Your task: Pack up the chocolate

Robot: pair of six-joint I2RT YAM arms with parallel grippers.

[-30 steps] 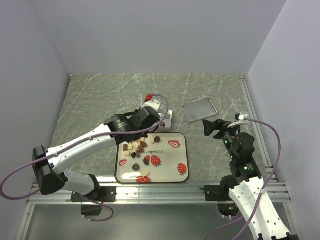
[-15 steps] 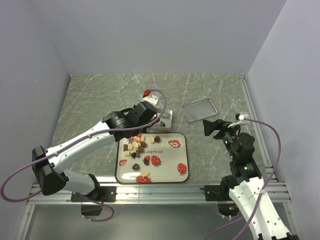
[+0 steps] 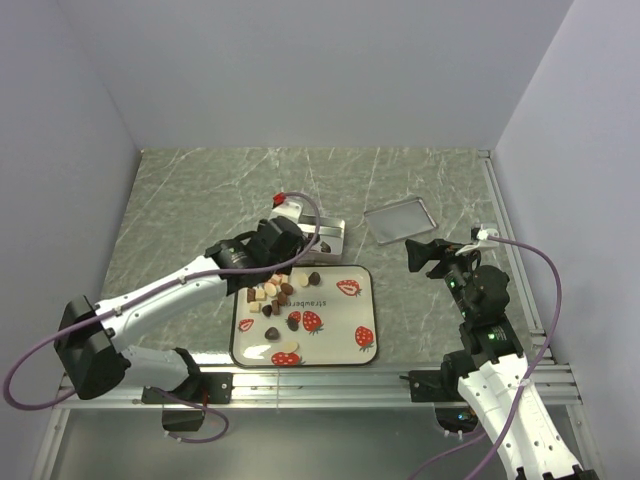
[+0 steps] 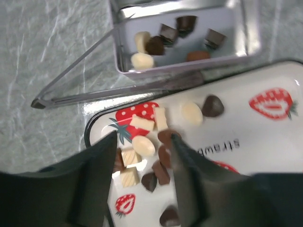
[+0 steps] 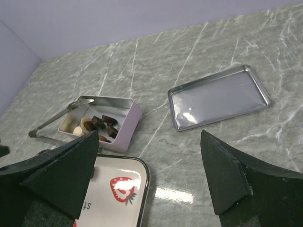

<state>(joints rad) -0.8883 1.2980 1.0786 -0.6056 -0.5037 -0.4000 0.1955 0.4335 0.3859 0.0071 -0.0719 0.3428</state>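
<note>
Loose chocolate point(image 4: 142, 145) pieces, dark, light brown and cream, lie on the strawberry-print tray point(image 4: 265, 142). My left gripper point(image 4: 144, 138) hovers over this pile with its jaws apart and nothing between them. More chocolate point(image 4: 156, 45) lies inside the small pale tin point(image 4: 182, 66) just beyond the tray. From above, the left gripper point(image 3: 282, 265) is at the tray's point(image 3: 340, 320) far-left corner, next to the tin point(image 3: 330, 236). My right gripper point(image 5: 149, 135) hangs wide open and holds nothing, well right of the tin point(image 5: 128, 118), over bare table.
Metal tongs point(image 4: 94, 94) lie against the tin's left side, pointing out over the table. The tin's flat lid point(image 5: 220, 97) lies upside down on the marble top at the back right. Walls enclose the table on three sides.
My left wrist has swung a little to the left, away from above the tin and over the tray's chocolate pile, and its jaws have parted. The right arm has not moved.
</note>
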